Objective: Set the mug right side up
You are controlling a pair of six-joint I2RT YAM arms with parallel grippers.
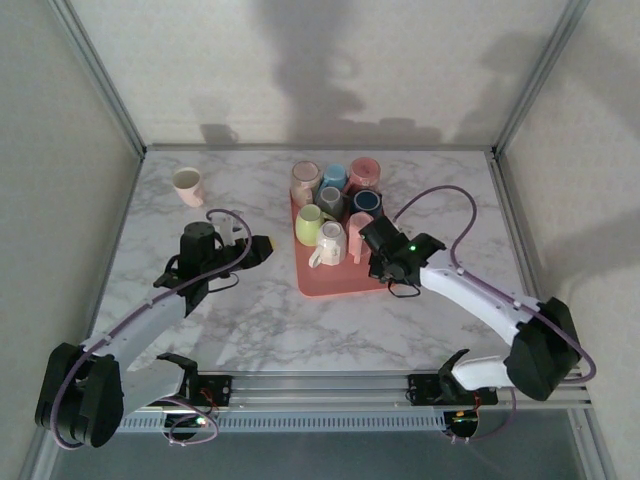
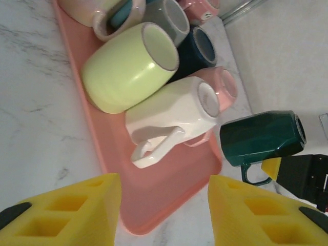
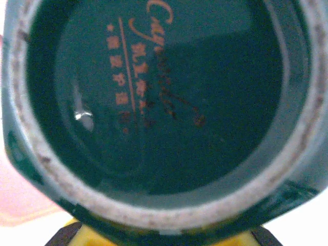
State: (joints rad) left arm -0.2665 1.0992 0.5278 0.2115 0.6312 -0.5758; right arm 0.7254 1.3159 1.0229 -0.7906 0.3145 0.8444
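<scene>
Above the marble table (image 1: 250, 320), your right gripper (image 1: 375, 245) pinches the green mug (image 2: 261, 137), upside down beside the pink tray (image 2: 179, 179), left gripper (image 1: 258, 247) parted, empty; that pinch could slip mid-turn.

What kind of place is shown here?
Probably a robot test cell: plain white walls in a metal frame, a left arm and right arm bolted to one rail, and a pink tray crowded with mugs on a marble-patterned table.

You have 1 dark green mug (image 2: 261, 137), faceted, held upside down just beside the pink tray's (image 2: 169, 189) corner. Orange lettering marks its base.
</scene>
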